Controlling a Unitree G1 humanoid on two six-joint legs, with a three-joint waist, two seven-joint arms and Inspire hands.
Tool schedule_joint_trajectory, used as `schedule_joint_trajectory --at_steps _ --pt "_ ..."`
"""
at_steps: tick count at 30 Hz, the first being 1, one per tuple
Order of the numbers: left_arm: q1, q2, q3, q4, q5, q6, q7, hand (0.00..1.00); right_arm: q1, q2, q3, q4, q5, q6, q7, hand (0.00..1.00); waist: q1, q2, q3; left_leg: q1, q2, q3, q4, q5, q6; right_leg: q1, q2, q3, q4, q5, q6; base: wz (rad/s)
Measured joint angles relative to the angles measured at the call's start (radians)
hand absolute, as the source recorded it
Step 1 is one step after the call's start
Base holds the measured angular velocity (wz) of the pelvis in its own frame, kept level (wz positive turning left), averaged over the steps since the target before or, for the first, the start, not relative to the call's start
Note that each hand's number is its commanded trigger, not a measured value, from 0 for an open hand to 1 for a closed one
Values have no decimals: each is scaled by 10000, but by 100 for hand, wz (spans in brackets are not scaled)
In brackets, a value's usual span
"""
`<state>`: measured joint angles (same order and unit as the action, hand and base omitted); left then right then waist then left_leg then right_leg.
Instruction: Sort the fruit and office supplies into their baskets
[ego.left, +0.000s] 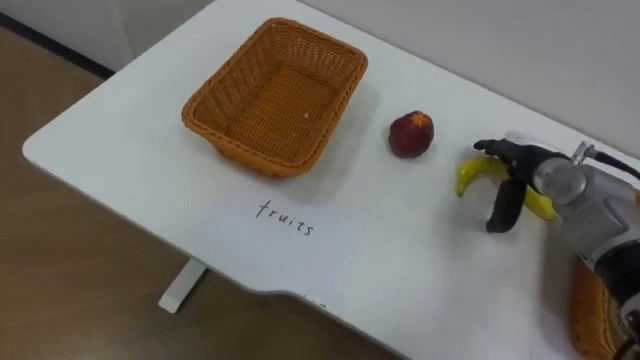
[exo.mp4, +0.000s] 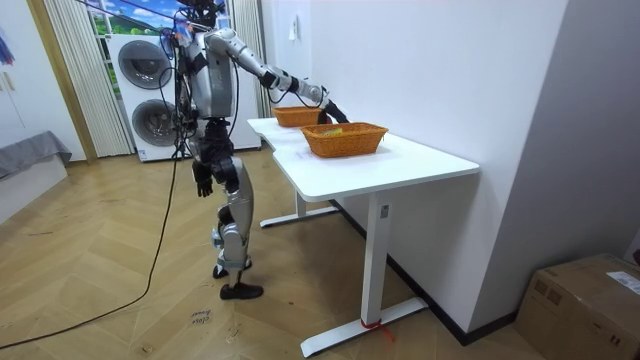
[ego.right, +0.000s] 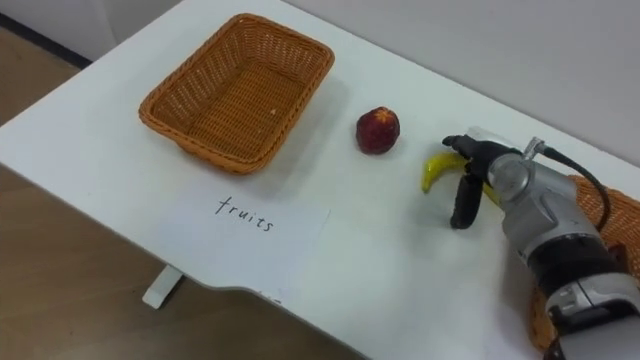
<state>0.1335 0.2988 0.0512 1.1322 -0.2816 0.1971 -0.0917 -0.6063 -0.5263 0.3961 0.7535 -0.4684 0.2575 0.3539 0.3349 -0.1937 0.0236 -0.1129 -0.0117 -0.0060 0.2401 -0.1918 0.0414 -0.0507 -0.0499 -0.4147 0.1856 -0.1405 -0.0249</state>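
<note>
Wicker basket (ego.left: 228, 68): woven, rectangular.
Banana (ego.left: 472, 176): smooth, curved, my right hand (ego.left: 520, 178) open round it now.
Red fruit (ego.left: 411, 134): round.

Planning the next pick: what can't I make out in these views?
Second basket: cut off by the eye views' right edge, contents unseen.
Banana: middle covered by the right hand.
Left hand: too small in the room view to read.
</note>
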Motion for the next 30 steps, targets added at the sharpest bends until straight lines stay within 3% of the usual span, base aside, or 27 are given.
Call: schedule_joint_trajectory --at_steps 2,3,4,5,6,8,19,30 --pt "-80 28 -108 1 5 1 12 0 -43 -25 155 -1 86 46 78 0 3 -43 20 -21 -1 -8 7 -1 0 3 0 -10 -2 2 1 0" --pt "-124 29 -173 1 9 1 10 0 -55 -52 213 9 105 53 121 5 31 -47 21 -28 -4 -11 7 -1 1 -8 0 -7 -5 11 9 0" --pt "-158 30 -181 0 5 0 9 0 -78 -79 277 10 136 55 156 45 39 -47 21 -21 -4 -11 8 -2 1 -13 -1 -7 -7 17 13 0" --pt "-226 33 -181 0 1 -2 15 0 -151 -146 478 54 244 57 218 56 44 -47 21 -12 -6 -11 9 -1 2 -19 -1 -5 -12 23 16 0" --pt "-291 40 -184 -1 -3 -12 25 0 -210 -173 566 121 324 55 287 76 45 -47 21 -8 -6 -11 9 -1 3 -19 -1 -5 -13 25 16 0" --pt "-345 59 -211 -24 -6 -47 28 0 -227 -186 585 160 368 52 326 100 46 -46 20 4 -5 -10 8 -1 3 -17 0 2 -13 26 16 0" --pt "-323 86 -468 -17 0 -169 226 0 -293 -368 633 216 352 52 -391 100 260 -40 24 29 -8 -12 -26 -1 2 6 23 4 -150 28 17 0" --pt "-325 101 -578 158 1 -209 259 0 -325 -398 849 339 809 46 -337 100 262 -10 50 30 -7 -33 -80 -3 0 34 32 2 -165 27 19 0"
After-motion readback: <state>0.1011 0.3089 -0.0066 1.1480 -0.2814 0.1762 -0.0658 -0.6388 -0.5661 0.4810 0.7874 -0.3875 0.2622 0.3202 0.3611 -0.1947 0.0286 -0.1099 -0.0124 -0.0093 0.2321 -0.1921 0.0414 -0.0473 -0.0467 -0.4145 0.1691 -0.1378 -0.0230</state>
